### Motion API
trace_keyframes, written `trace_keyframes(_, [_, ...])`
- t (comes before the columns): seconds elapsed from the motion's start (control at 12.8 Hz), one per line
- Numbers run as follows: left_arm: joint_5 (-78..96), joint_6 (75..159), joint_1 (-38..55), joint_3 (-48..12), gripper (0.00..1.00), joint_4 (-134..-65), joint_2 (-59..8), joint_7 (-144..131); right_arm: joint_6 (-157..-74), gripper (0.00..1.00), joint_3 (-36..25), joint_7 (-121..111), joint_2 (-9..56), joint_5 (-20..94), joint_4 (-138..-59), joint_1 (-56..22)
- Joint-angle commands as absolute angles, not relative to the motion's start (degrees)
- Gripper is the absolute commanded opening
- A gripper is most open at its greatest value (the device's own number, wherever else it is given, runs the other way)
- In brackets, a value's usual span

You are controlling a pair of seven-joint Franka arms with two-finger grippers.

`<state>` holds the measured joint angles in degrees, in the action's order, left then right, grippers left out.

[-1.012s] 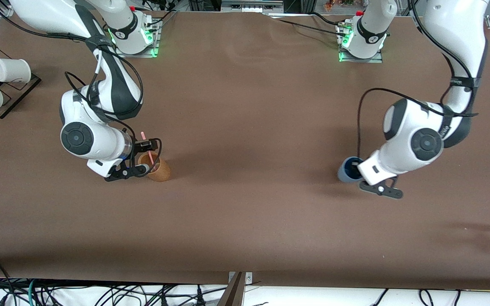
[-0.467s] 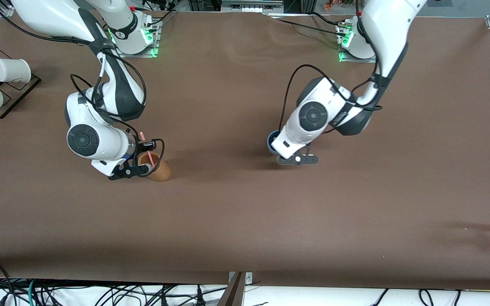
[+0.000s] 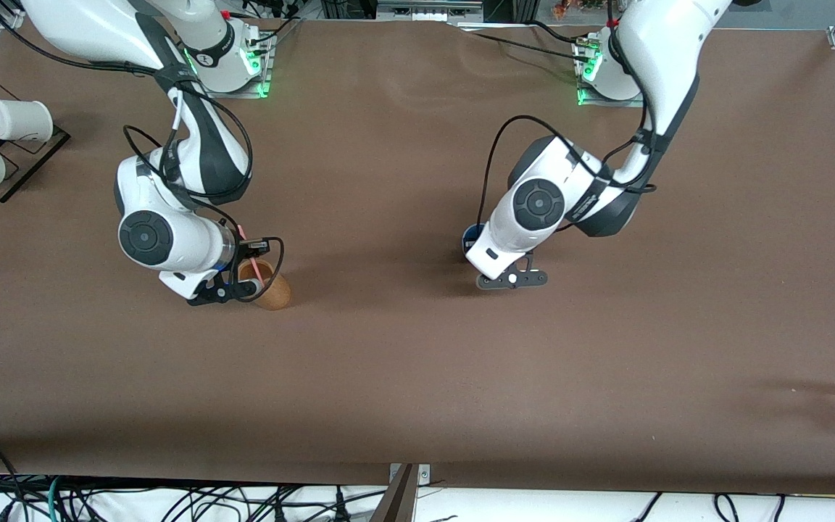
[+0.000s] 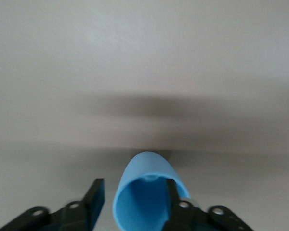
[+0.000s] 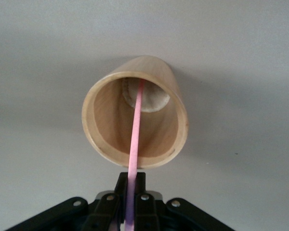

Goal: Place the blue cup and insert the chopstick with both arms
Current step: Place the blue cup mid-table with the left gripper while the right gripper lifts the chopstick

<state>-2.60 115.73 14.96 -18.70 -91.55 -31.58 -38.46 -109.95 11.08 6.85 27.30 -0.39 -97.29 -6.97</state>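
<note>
Chopstick (image 5: 135, 130) first: it is thin, stiff and very light, and my right tool (image 5: 130, 192) is clamped on its upper part, the lower end standing inside the tan cup (image 3: 271, 288) and reaching the cup's floor. A stick this slim can pivot between flat pads, so I judge the best hold is where it is now — near the top, pads square across it. The tan cup stands on the tabletop (image 3: 403, 377) toward the right arm's end.

The blue cup (image 4: 147, 195) sits upright near the middle of the tabletop, well apart from the tan cup. My left tool (image 4: 132, 195) straddles one wall of it, one finger inside the mouth and one outside, with a clear gap showing on the outer side — so the jaws stand apart and I read the cup as not gripped. It looks like smooth, thin plastic: light, a little slippery, easy to tip if nudged at the rim. I would take it by the wall near the rim with modest pressure.
</note>
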Motion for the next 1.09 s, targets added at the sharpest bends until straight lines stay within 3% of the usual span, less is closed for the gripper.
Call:
trace_keyframes(0.0, [-3.9,104.6,10.9,-18.8,1.0,-89.3,-23.5,-38.0,-110.0,0.01,11.7,7.3,26.5,0.2,-97.6,-6.5])
trace_keyframes(0.23, [-3.8,91.1,4.6,-18.8,1.0,-80.8,-22.2,-33.9,-109.8,0.0,11.8,6.9,26.2,0.2,-97.4,-6.5])
trace_keyframes(0.47, [-3.4,88.5,-2.0,-18.4,1.0,-79.2,-19.4,-28.0,-106.4,0.0,11.9,6.9,25.0,0.2,-95.5,-6.5])
trace_keyframes(0.62, [-3.1,88.9,-2.5,-14.4,1.0,-83.1,-13.0,-15.3,-102.0,0.0,12.6,7.0,22.8,0.5,-93.8,-6.5])
trace_keyframes(0.78, [-1.9,94.9,-0.7,-8.6,1.0,-93.8,-4.3,-12.5,-97.0,0.0,12.9,6.9,20.0,0.5,-91.9,-6.5])
trace_keyframes(0.86, [-1.8,100.7,-1.0,-8.1,1.0,-99.3,0.0,-12.5,-93.6,0.0,13.0,6.9,18.8,0.5,-90.2,-6.6])
trace_keyframes(1.01, [-1.7,100.8,-1.1,-9.1,1.0,-101.8,2.7,-12.7,-86.6,0.0,15.0,7.2,17.0,0.5,-86.0,-6.6])
